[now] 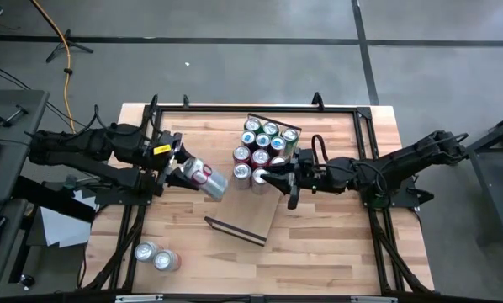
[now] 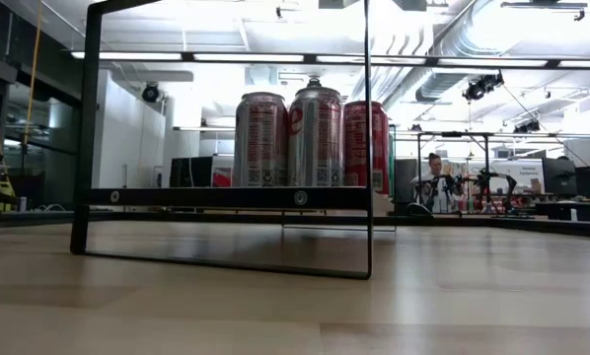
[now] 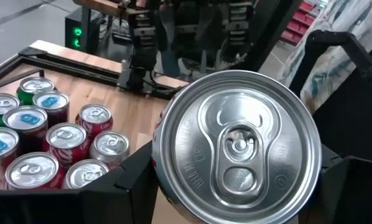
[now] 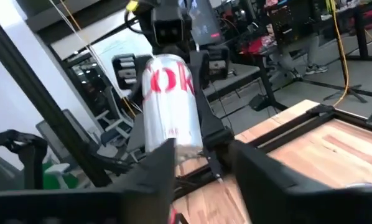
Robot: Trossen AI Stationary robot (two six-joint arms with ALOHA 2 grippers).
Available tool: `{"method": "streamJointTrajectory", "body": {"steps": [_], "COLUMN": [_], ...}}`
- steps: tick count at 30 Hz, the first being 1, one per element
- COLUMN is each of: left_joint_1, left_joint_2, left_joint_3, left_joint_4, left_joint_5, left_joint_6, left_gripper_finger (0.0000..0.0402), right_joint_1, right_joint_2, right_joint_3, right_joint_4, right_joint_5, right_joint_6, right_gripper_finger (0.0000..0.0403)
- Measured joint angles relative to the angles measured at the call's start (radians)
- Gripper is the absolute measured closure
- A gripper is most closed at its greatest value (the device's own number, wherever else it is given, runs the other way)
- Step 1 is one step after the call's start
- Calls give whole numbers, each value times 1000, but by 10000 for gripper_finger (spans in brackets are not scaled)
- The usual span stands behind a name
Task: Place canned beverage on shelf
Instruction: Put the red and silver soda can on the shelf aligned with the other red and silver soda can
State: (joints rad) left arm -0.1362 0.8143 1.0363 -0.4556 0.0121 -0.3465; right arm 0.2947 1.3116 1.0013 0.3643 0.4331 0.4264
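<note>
Left end effector (image 1: pixel 180 171) clamped on silver-red aluminium can (image 1: pixel 203 177), above worktop beside light-wood shelf board (image 1: pixel 256 217); right end effector (image 1: pixel 278 180) at can cluster (image 1: pixel 262 148), fingers parted, apparently empty. Carry step; next: upright can, lower into free shelf spot

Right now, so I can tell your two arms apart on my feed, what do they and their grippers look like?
Both arms are dark, near-black, jointed and boxy, with black cables looped along them. The left gripper has a small yellow tag near its wrist. The right gripper shows no such tag and has a cable arching over its wrist. Each ends in two dark, flat, angular fingers.
</note>
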Motion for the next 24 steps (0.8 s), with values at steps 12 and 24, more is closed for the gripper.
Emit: {"method": "streamJointTrajectory", "body": {"steps": [12,24], "left_joint_1": [-9,0], "left_joint_2": [44,252], "left_joint_3": [0,0], "left_joint_4": [129,321], "left_joint_5": [-50,-295], "left_joint_6": [-7,-239], "left_gripper_finger": [203,203], "right_joint_1": [-44,-35], "right_joint_2": [74,75], "right_joint_3": [315,441], "right_joint_4": [-492,-903], "right_joint_5": [-143,-81], "right_joint_6": [-7,-102], "right_gripper_finger": [45,6]}}
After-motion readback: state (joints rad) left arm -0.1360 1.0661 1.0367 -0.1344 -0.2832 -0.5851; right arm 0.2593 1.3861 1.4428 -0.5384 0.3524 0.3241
